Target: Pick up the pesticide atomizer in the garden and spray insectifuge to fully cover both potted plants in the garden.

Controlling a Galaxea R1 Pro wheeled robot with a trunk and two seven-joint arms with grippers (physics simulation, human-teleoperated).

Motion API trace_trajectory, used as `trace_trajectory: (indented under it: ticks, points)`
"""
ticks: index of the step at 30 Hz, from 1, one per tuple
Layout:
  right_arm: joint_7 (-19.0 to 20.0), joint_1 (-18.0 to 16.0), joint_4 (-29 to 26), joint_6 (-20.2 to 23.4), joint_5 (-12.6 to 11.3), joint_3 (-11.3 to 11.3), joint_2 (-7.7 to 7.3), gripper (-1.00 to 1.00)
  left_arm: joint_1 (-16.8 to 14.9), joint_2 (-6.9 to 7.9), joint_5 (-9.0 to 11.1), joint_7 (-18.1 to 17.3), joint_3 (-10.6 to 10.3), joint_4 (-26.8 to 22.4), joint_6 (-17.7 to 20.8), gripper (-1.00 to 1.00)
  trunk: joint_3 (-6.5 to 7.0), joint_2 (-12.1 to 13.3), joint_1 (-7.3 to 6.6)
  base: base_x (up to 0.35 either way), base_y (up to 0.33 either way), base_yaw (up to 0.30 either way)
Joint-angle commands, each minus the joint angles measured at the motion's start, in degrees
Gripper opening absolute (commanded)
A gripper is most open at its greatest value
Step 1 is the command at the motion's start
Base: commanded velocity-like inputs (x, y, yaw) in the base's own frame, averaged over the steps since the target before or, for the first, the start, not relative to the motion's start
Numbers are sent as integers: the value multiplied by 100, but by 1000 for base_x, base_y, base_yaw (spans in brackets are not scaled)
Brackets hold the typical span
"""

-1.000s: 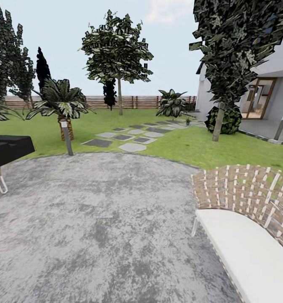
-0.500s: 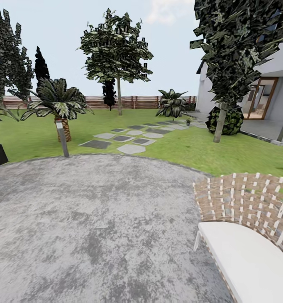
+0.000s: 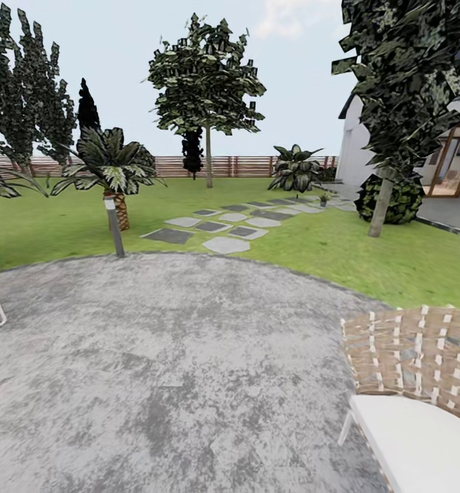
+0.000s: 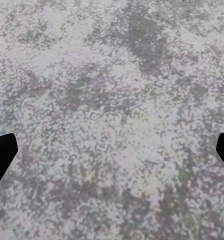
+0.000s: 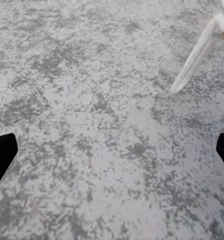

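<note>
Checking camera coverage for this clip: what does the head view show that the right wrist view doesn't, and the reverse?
Head view: lawn, stepping slabs, wooden fence, post lamp, woven chair, a small potted plant far off by the house. Right wrist view: the open right gripper with dark fingertips apart. Both: grey round paving, and a white chair leg.

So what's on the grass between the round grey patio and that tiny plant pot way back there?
In the head view, flat grey stepping stones cross the lawn from the round paving toward the small potted plant.
</note>
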Motion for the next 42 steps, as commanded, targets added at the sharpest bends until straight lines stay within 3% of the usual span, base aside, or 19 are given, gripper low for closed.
trace_trajectory:
  ticks: [1, 42]
  points:
    - [-2, -3, 2, -17, 50, -23, 3, 100, -4, -1, 24, -3, 0, 5, -18, 100, -6, -2, 3, 339, 0, 21]
    - [-2, -3, 4, -16, 54, -16, 3, 100, -4, -8, 24, -3, 0, 5, -18, 100, -6, -2, 3, 339, 0, 1]
